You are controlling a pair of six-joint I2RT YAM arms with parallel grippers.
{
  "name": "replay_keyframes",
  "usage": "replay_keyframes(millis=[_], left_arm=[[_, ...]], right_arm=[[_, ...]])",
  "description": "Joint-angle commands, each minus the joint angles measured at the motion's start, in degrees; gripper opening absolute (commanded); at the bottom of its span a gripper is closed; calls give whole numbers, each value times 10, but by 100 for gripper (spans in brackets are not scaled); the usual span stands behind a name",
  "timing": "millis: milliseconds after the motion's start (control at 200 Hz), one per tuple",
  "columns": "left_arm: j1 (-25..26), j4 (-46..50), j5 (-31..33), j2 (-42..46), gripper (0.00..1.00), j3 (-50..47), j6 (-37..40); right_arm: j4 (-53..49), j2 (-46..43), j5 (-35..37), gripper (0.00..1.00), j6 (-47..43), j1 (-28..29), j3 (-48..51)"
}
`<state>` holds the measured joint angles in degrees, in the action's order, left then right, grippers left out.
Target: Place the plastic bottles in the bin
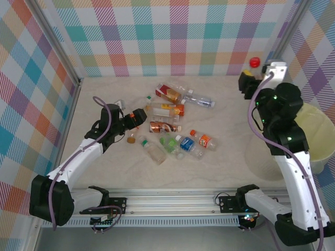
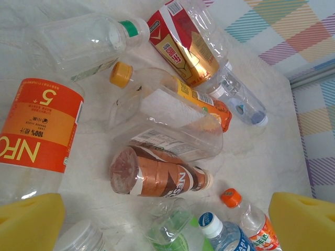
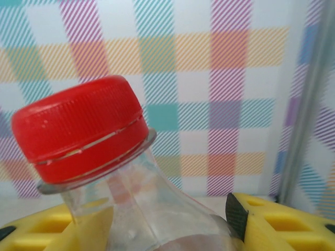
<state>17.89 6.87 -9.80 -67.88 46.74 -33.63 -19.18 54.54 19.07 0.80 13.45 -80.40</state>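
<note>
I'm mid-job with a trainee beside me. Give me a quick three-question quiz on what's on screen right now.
1. True or false: the left gripper is shut.
2. The cap of the bottle in the right gripper is: A green, B red, C blue.
3. On which side of the table does the bin stand?
Key: 1 false, it is open above the loose bottles. 2 B. 3 the robot's right.

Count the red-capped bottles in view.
1: the red-capped bottle is gripped by the right gripper, up at far right near the back wall. Some caps in the pile are hidden, so maybe more.
</note>
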Motion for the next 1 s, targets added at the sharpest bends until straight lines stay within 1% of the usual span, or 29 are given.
replay_keyframes(millis=[0,170,270,355,485,625,705,755,875,995], left_arm=[[8,-14,11,-3,100,14,-5],[9,-4,18,-2,100,16,-5],[9,7,16,1,100,21,-2],[10,21,21,3,100,25,-2],[10,39,29,4,100,25,-6],[10,38,26,4,100,18,-10],[10,39,24,3,100,16,-9],[10,40,26,3,100,16,-9],[10,40,29,-2,100,15,-9],[10,40,27,-9,100,19,-7]], right_arm=[[35,-7,63,30,-9,-35,-21],[6,2,67,30,36,-103,-44],[4,4,110,30,34,-126,-37],[-8,1,107,30,55,-161,-24],[-56,-9,53,30,123,-219,10],[-59,-40,-72,30,213,-306,94],[-54,-53,-131,30,247,-339,135],[-40,-61,-152,30,255,-348,165],[28,-88,-167,30,256,-353,244],[76,-94,-181,31,267,-354,287]])
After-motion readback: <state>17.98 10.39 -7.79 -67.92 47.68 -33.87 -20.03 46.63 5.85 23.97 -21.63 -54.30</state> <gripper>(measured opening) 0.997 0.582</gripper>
